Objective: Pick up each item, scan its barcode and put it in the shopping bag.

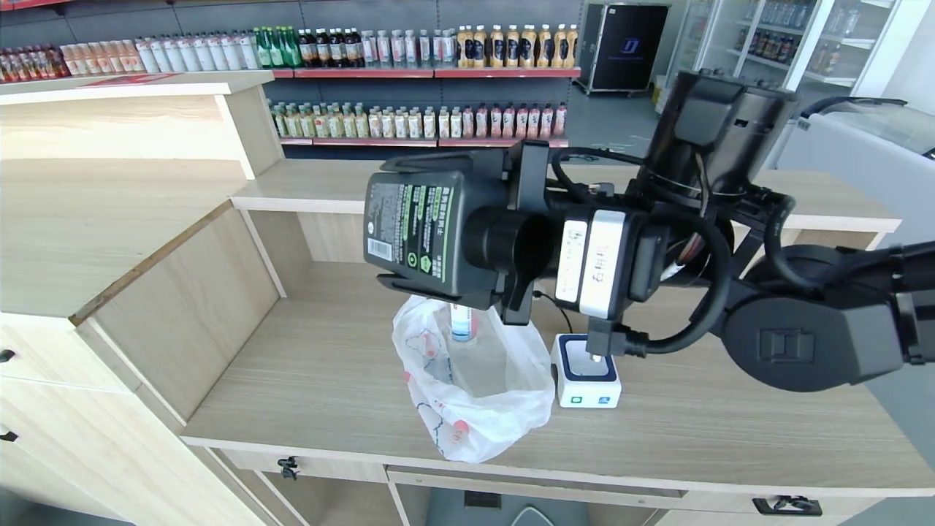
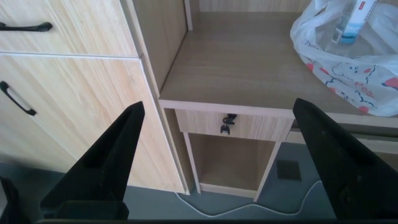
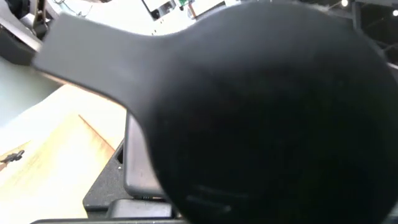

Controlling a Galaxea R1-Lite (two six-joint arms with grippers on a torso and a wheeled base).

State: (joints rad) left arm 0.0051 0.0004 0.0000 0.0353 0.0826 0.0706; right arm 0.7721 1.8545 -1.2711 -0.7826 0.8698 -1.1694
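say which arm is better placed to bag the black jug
Right: the right hand grips the black jug above the shopping bag; the left hand hangs open and empty, off in front of the desk.

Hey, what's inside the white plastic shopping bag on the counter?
One clear bottle with a blue label stands in the shopping bag. The black jug in front covers its top, and the bag's folds hide whatever lies at the bottom.

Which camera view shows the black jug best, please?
Head view: the black jug sits whole in the right claw, barcode visible. Right wrist view gives a close black mass; left wrist view faces the desk front.
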